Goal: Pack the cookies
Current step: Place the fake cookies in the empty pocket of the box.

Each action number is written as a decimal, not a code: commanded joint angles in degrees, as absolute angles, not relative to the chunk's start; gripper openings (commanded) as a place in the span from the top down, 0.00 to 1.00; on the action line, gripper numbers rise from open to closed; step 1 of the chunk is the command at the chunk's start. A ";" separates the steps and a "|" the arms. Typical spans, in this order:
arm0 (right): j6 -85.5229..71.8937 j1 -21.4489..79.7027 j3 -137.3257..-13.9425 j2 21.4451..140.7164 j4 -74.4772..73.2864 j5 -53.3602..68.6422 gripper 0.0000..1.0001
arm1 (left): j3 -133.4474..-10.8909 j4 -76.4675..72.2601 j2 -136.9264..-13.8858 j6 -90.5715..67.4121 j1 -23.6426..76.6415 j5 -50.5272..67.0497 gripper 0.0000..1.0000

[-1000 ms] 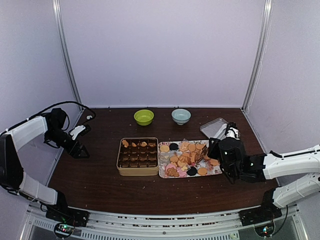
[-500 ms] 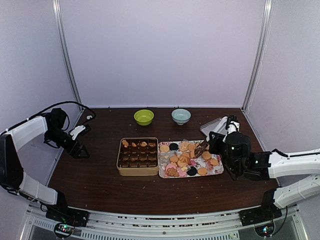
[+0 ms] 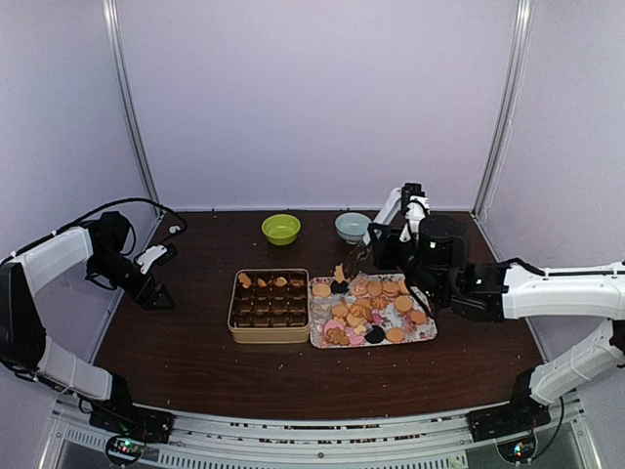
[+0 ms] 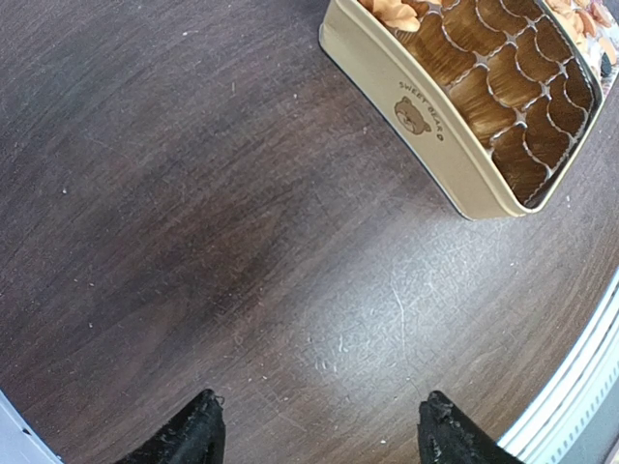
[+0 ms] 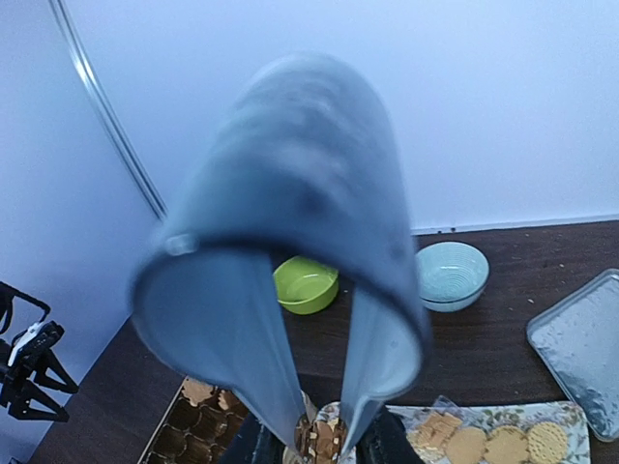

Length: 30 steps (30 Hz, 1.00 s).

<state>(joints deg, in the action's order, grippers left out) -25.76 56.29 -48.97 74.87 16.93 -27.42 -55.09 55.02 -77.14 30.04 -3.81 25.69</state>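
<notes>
Many round tan cookies [image 3: 376, 305], with a few pink and dark ones, lie on a flowered tray [image 3: 426, 334] right of centre. Beside it stands a tan tin [image 3: 234, 318] of dark paper cups; several cookies fill its far row [image 3: 268, 281]. My right gripper [image 3: 343, 271] hangs over the tray's far left corner, shut on blue-grey tongs that hold a tan cookie [image 5: 325, 447] between their brown tips. My left gripper [image 3: 156, 293] rests far left, open over bare table [image 4: 319, 440], with the tin [image 4: 435, 145] beyond it.
A green bowl [image 3: 280, 229] and a pale blue bowl [image 3: 352, 227] stand at the back of the table. A metal tray [image 5: 580, 346] lies at the back right, hidden behind my right arm in the top view. Frame posts rise at both back corners.
My right arm has lifted off the tray's right end and swung left and back, carrying a cookie to above the tray's far left corner. The left arm has not moved.
</notes>
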 commanded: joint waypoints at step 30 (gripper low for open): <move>2.55 58.08 -78.06 103.39 14.54 -14.63 1.00 | -56.14 55.59 -76.63 31.03 -4.38 25.53 0.29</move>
